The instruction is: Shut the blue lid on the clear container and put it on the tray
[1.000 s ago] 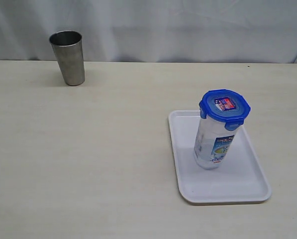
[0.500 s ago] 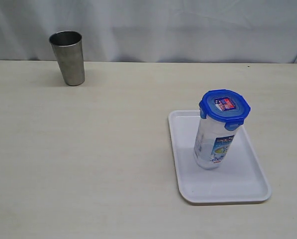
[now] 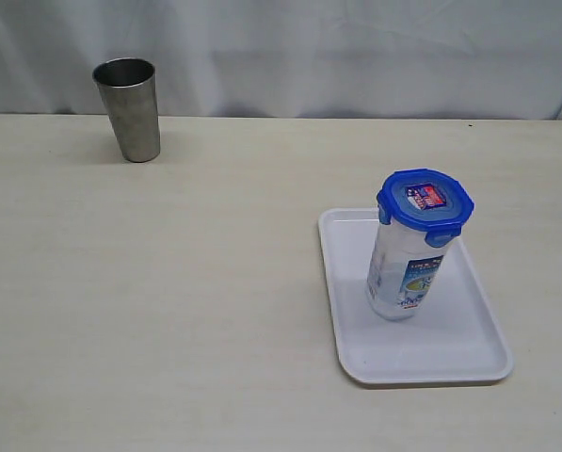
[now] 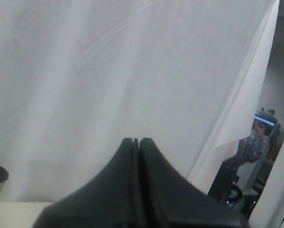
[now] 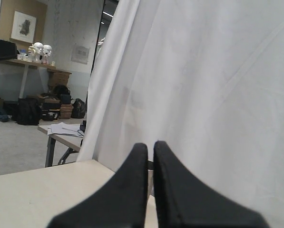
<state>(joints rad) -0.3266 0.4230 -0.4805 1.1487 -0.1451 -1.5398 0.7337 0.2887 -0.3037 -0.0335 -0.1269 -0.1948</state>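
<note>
Clear container, lidded, upright on the tray; both claws clenched and empty.

The exterior view alone shows the pale surface [image 3: 215, 282] in full, backed by a white curtain [image 3: 309, 47]. On the right of it lies the tray [image 3: 469, 348], and the clear container [image 3: 403, 273] stands upright on the tray's middle. A steel tumbler [image 3: 128, 108] stands well apart at the far left. The blue lid [image 3: 425, 202] sits on the container's mouth with its flaps down. No arm appears in this view. Only the wrist views show the claws: the left claw [image 4: 136, 142] has its jaws pressed together, gripping nothing, facing the curtain with the tumbler's rim at the picture's edge. The right claw [image 5: 150, 147] is likewise clenched and empty, and past the curtain's edge it shows a room with a desk [image 5: 61, 132].
</note>
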